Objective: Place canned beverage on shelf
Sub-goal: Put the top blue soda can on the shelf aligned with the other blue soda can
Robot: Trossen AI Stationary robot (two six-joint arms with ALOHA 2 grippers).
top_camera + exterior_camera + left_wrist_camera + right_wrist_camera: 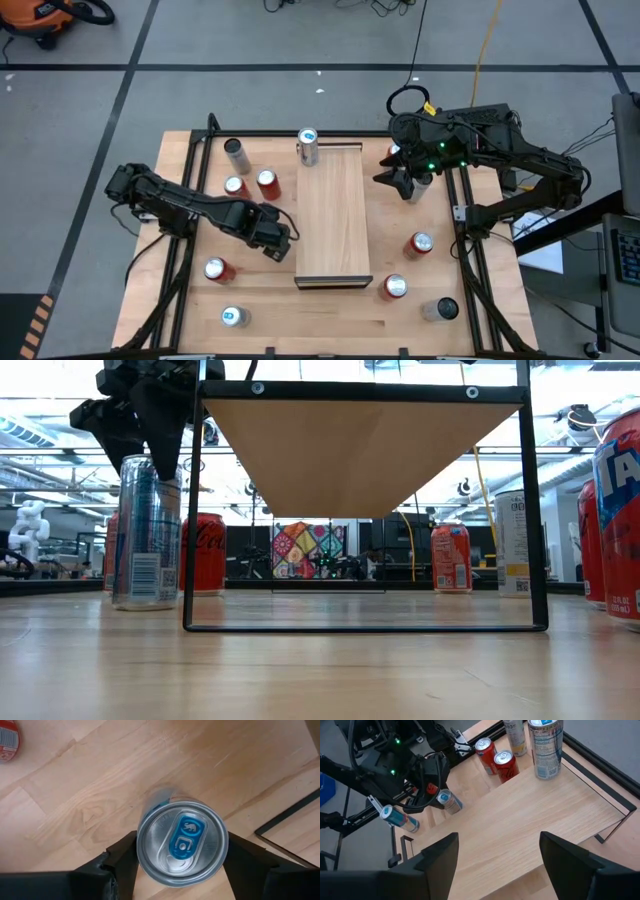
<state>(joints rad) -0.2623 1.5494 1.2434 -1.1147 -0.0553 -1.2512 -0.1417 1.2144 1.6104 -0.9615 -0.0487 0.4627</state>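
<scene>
Jaws first. In the high view the left gripper (278,238) is over the table (190,245), just beside the left long side of the shelf (335,215). You cannot see its jaws from up here. The right gripper (405,182) is near the far right corner of the shelf. A tall can (308,146) stands at the far end of the shelf, by the left corner.

In the low view the left gripper (160,455) reaches down onto the top of the silver can (147,530). That can stands on the table, left of the shelf's dark leg. The shelf board (360,445) is up above. A red can (205,555) stands behind.

In the left wrist view the two dark fingers (122,855) sit against both sides of the silver can (182,840), pinching it. It has a blue tab on top.

In the right wrist view the right gripper (498,840) is over the shelf (520,815). Its jaws are spread wide with nothing between them. The tall can (545,745) stands at the far end of the shelf.
</scene>
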